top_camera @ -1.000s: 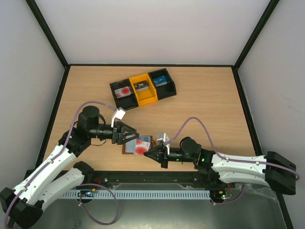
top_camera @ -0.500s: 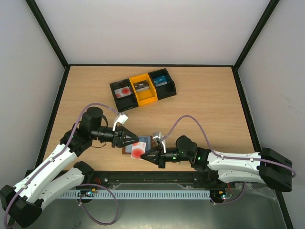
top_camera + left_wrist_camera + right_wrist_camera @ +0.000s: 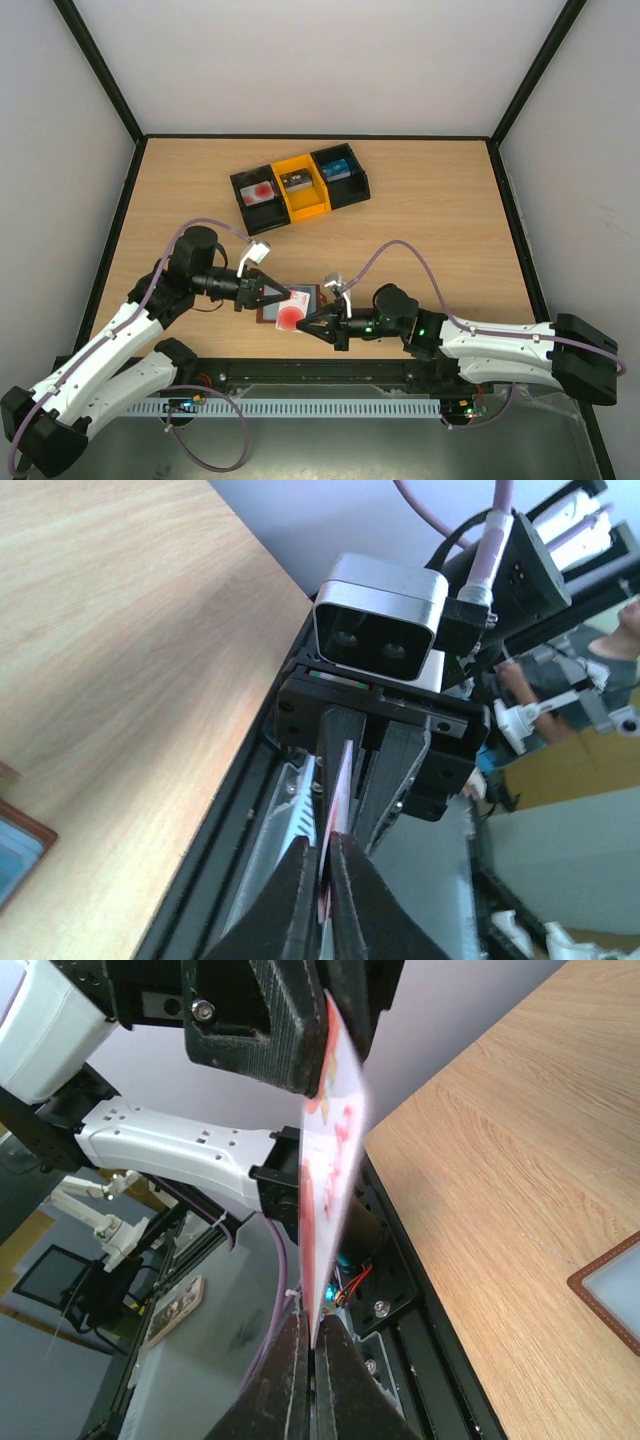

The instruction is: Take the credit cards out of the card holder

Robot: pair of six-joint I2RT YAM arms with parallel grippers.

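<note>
A whitish credit card (image 3: 292,312) with a red round mark is held between both grippers, high above the brown card holder (image 3: 312,294). My left gripper (image 3: 274,293) is shut on the card's left edge. In the left wrist view the card (image 3: 338,785) shows edge-on between the fingers of that gripper (image 3: 326,865). My right gripper (image 3: 306,325) is shut on the card's near right edge. The right wrist view shows the card (image 3: 332,1145) rising from that gripper (image 3: 312,1328). A corner of the card holder (image 3: 612,1288) lies flat on the table; a corner of the holder (image 3: 18,842) also shows in the left wrist view.
A black-and-yellow three-part tray (image 3: 301,203) stands at the back of the wooden table (image 3: 440,230), with small cards in its compartments. The table's black front rail (image 3: 330,372) runs in front of the grippers. Black-edged walls close in the sides.
My left gripper has shut on the card's edge. The right gripper stayed shut on the card and barely moved.
</note>
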